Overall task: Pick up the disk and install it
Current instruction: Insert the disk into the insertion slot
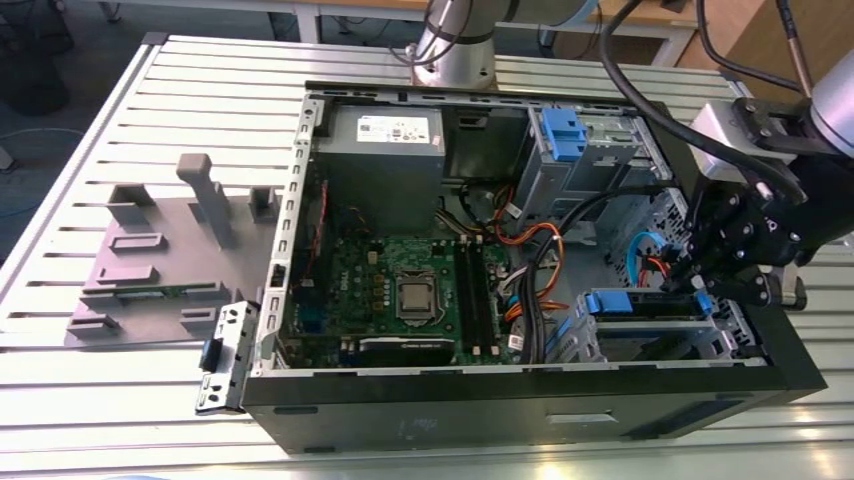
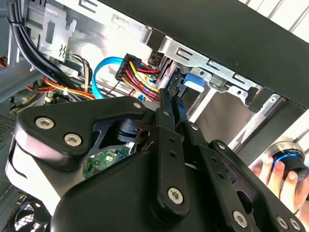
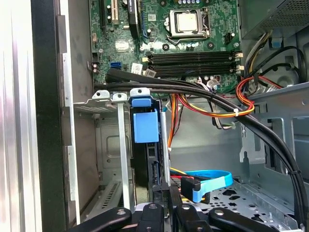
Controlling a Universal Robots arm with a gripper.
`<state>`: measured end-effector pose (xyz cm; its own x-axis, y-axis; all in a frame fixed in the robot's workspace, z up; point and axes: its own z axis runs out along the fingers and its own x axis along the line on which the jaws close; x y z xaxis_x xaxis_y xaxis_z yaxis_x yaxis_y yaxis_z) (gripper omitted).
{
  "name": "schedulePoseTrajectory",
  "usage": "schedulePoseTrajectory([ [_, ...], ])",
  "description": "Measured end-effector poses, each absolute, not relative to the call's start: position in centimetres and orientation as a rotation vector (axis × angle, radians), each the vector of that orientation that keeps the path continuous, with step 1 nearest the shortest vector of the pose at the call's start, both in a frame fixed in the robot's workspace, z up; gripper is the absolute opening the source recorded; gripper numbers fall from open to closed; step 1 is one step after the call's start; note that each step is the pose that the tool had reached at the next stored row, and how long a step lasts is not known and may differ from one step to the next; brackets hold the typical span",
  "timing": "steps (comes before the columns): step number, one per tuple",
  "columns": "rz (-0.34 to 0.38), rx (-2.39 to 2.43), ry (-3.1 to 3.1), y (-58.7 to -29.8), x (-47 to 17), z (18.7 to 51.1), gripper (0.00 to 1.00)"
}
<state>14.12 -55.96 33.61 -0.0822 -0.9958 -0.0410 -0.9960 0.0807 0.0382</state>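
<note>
Blue-framed disk (image 1: 625,302) appears nearly seated in the drive cage (image 3: 108,140), 4 o'clock in the case (image 1: 534,385); gripper (image 2: 172,95) has its fingers clenched at the disk's edge.

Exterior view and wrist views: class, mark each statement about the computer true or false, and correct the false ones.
1. The disk sits in a drive bay inside the case. True.
2. The gripper is over the grey fixture. False: it is at the disk's bay, at the exterior view's right; the fixture lies outside the case, at the exterior view's left.
3. The case is closed. False: it is open, and the motherboard shows.
4. In the second wrist view a hand touches a knob. True.
</note>
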Motion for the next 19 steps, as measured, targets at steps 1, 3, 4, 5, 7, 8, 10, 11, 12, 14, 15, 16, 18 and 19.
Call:
schedulePoseTrajectory([
  [1,0.088,-2.125,2.306,-55.96,14.12,33.69,0.17],
  [3,0.088,-2.125,2.306,-55.96,14.12,33.87,0.17],
  [4,0.088,-2.125,2.306,-55.96,14.12,33.87,0.17],
  [5,0.088,-2.125,2.306,-55.97,14.12,33.87,0.17],
  [7,0.088,-2.125,2.306,-56.07,14.12,33.88,0.17],
  [8,0.088,-2.125,2.306,-56.17,14.12,33.87,0.17],
  [10,0.088,-2.125,2.306,-56.30,14.12,33.83,0.17],
  [11,0.088,-2.125,2.306,-56.35,14.12,33.81,0.17],
  [12,0.088,-2.125,2.306,-56.39,14.12,33.79,0.17],
  [14,0.088,-2.125,2.306,-56.44,14.12,33.72,0.17],
  [15,0.087,-2.125,2.306,-56.46,14.12,33.68,0.17],
  [16,0.088,-2.126,2.306,-56.47,14.12,33.62,0.17],
  [18,0.088,-2.126,2.307,-56.49,14.12,33.53,0.17],
  [19,0.088,-2.126,2.307,-56.50,14.12,33.50,0.17],
])
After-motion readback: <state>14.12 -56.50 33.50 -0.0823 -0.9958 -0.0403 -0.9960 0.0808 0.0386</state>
